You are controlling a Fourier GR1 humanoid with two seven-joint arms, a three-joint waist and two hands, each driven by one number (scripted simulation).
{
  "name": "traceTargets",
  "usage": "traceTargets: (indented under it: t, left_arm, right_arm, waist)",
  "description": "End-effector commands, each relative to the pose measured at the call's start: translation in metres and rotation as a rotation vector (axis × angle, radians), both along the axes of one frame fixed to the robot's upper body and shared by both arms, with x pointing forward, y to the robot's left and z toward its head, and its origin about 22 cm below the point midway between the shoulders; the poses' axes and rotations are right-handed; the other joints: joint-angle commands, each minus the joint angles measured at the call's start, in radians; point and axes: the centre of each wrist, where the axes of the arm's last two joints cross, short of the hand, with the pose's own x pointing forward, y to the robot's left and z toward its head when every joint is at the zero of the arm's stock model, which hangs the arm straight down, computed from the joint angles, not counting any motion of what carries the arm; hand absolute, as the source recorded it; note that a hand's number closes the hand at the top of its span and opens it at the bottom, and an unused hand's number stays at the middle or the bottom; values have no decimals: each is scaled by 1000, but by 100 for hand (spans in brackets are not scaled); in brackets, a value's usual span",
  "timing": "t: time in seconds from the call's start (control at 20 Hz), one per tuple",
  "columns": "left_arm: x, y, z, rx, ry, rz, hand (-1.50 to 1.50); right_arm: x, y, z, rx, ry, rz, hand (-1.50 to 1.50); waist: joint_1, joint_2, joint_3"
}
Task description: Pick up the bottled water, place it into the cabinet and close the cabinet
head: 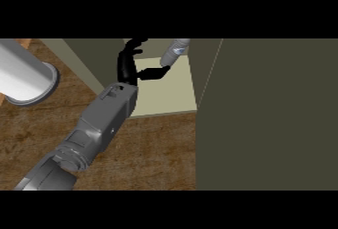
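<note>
The bottled water [175, 50] is a pale bottle at the top of the head view, inside the open cabinet over its cream shelf floor [168, 96]. My left hand [129, 67] reaches into the cabinet from the lower left. Its fingers [132, 46] arch up to the left of the bottle, and its thumb [158, 71] stretches right until the tip meets the bottle's lower part. The bottle stands outside the gap between thumb and fingers, so the hand is open and holds nothing. My right hand does not show.
The cabinet's dark olive door [267, 112] stands open and fills the right side of the view. The cabinet's side wall [92, 58] lies left of my hand. A large white cylinder [26, 74] rests at the far left on the brown wooden counter [148, 152].
</note>
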Motion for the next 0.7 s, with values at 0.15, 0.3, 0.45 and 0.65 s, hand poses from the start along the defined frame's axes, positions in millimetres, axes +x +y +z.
traceTargets:
  t: [0.15,0.3,0.45,0.65]
  left_arm:
    - [14,-5,30,-15,-30,-13,-150]
    - [15,-11,38,-63,-68,-133,-150]
    - [12,-21,37,-178,-153,-200,-150]
    - [17,-14,47,-256,-201,-274,-150]
  right_arm:
    - [-3,1,7,60,-13,18,-150]
    - [0,2,2,59,-17,50,-150]
    - [-7,-1,17,42,-13,37,-150]
    - [-7,-4,8,61,-7,43,-150]
  waist:
    - [5,-3,0]
    - [-6,5,-1]
    - [10,-3,-2]
    - [26,-12,0]
